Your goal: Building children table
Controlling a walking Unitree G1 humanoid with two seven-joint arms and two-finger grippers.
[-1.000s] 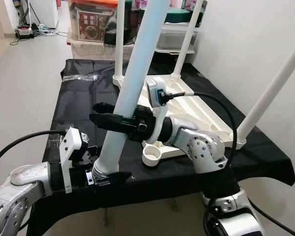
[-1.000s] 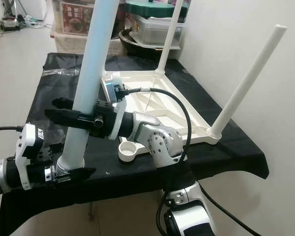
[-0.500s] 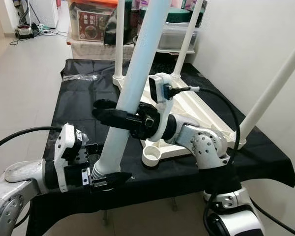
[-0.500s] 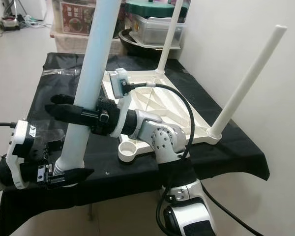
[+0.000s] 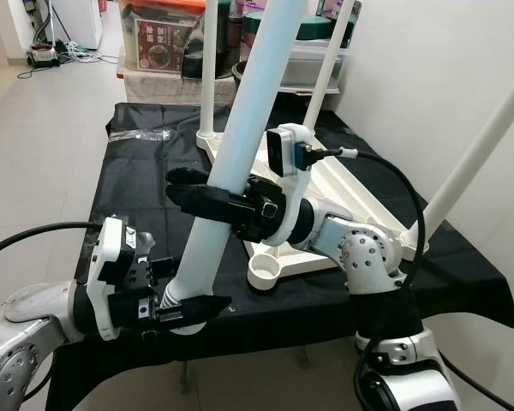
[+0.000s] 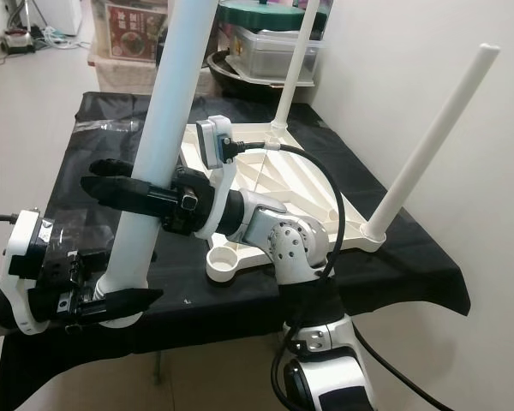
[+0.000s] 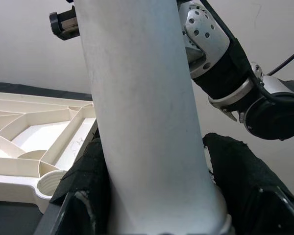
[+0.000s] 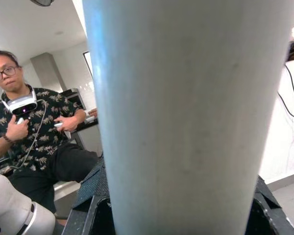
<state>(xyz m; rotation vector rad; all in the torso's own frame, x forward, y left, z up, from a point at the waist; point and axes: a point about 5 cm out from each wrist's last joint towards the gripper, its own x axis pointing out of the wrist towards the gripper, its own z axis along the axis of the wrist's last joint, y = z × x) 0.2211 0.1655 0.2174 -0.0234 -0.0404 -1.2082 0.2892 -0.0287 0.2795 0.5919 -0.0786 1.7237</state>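
Left eye view: a long white table leg [image 5: 240, 145] slants up across the frame, its lower end near the front edge of the worktop [image 5: 120, 184], which wears a black cloth. The left tool [image 5: 184, 310] is closed around the leg's base, 1 black finger showing in front of it. Higher up, the right tool [image 5: 207, 195] clamps the leg's middle from the right side. Behind them the white tabletop [image 5: 360, 205] lies upside down on the cloth with 3 legs already standing in its corners; the empty round socket [image 5: 266, 273] at its near corner sits just right of the held leg's base.

Right eye view: the same scene, with the fitted leg [image 6: 433, 141] at the right corner rising toward the wall and storage boxes [image 6: 274, 51] stacked past the far end of the worktop.

Left wrist view: the leg's wide base stands between 2 black fingers [image 7: 237, 169] that press its sides; the ribbed underside of the tabletop and its socket lie beyond.

Right wrist view: the leg crosses close to the lens, gripped between dark pads [image 8: 95, 186] at either side; a seated person [image 8: 34, 132] in a patterned shirt is behind
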